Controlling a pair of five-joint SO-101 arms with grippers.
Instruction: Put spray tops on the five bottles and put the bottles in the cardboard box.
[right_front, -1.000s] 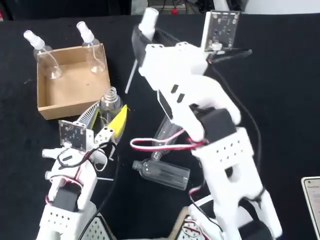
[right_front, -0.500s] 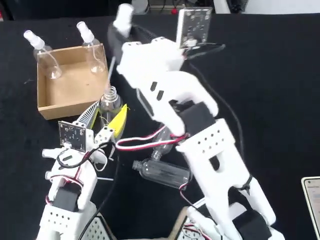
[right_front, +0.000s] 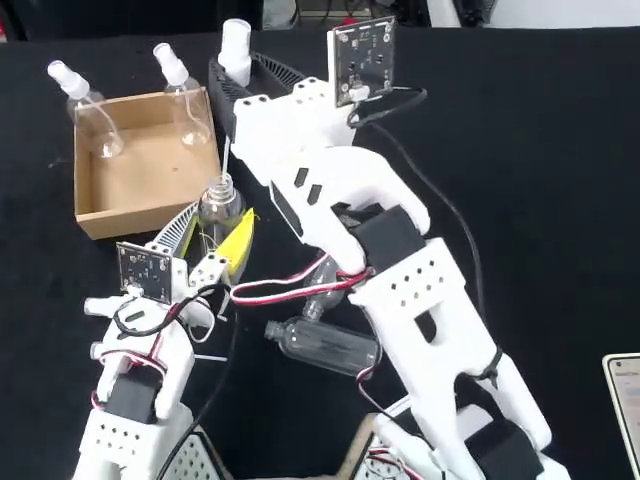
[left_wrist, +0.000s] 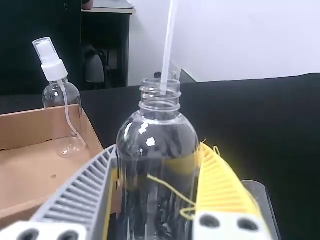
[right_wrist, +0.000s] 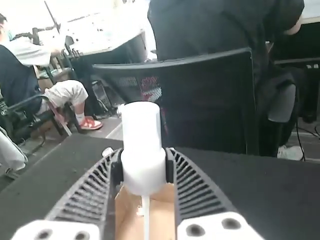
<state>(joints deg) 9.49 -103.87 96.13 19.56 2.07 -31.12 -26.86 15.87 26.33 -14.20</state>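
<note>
Currently upright, neck up: bottle (left_wrist: 157, 150), gripped by left pincer (right_front: 222, 215). Spray top (right_wrist: 141, 125) gripped by right pincer (right_wrist: 142, 154) above it, tube (left_wrist: 166, 45) hanging near-vertical, tip seemingly at the bottle's mouth.

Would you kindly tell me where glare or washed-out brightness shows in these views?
Left wrist view: white glints on the shoulder of the upright clear plastic bottle, bright wall behind. Right wrist view: room behind the white spray top partly washed out. High view: the black table shows no glare.
</note>
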